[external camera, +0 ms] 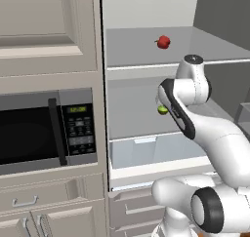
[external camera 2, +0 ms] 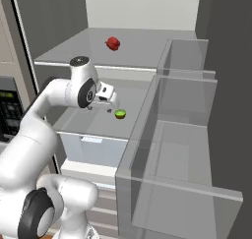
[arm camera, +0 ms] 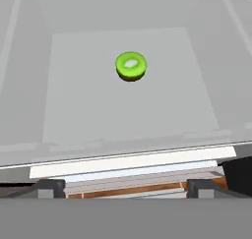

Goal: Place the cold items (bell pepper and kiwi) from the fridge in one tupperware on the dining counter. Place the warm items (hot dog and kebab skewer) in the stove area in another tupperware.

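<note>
A red bell pepper [external camera: 163, 42] [external camera 2: 113, 43] lies on the fridge's upper shelf. On the middle shelf sits a green halved kiwi [external camera 2: 120, 114] [arm camera: 131, 66], cut face up; in the left base view the kiwi [external camera: 162, 110] peeks out from behind my arm. My gripper [external camera 2: 110, 105] [arm camera: 125, 188] hovers at the front edge of the middle shelf, short of the kiwi and pointing toward it. It is open, with the fingertips [arm camera: 49, 188] far apart and nothing between them. Hot dog, kebab skewer and tupperware are out of view.
The open fridge door with clear bins [external camera 2: 187, 134] stands close on the right. A crisper drawer [external camera: 156, 153] sits under the middle shelf. A microwave [external camera: 44, 131] is built into the cabinets left of the fridge, with drawers [external camera: 29, 199] below.
</note>
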You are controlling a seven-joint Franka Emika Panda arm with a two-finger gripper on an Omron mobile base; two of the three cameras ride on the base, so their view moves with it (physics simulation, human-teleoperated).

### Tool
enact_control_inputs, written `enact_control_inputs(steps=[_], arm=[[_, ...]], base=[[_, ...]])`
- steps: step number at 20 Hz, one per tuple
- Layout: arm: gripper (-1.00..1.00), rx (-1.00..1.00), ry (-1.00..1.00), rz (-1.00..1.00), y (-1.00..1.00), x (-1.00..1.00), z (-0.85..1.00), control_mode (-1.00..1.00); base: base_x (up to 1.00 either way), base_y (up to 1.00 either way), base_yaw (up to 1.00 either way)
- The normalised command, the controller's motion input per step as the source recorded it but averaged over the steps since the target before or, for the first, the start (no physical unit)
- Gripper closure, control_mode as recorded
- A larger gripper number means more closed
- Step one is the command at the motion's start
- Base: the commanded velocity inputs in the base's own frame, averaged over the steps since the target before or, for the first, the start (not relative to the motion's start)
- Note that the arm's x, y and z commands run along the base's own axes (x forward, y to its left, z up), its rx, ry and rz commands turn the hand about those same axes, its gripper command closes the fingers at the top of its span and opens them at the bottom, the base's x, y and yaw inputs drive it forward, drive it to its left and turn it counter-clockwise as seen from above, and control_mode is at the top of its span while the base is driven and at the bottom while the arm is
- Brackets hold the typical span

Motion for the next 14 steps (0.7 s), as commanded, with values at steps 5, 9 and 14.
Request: enact_control_inputs(steps=[5, 9, 14], arm=[[-1.0, 0.0, -0.06, -0.06, -0.08, 0.54, -0.24, -1.0], [-1.0, 0.0, 0.0, -0.04, -0.13, 0.58, -0.26, -1.0], [-1.0, 0.0, 0.0, 0.0, -0.11, 0.66, -0.33, -1.0]], base=[[0.0, 0.0, 0.0], [0.0, 0.0, 0.0], [0.0, 0.0, 0.0]])
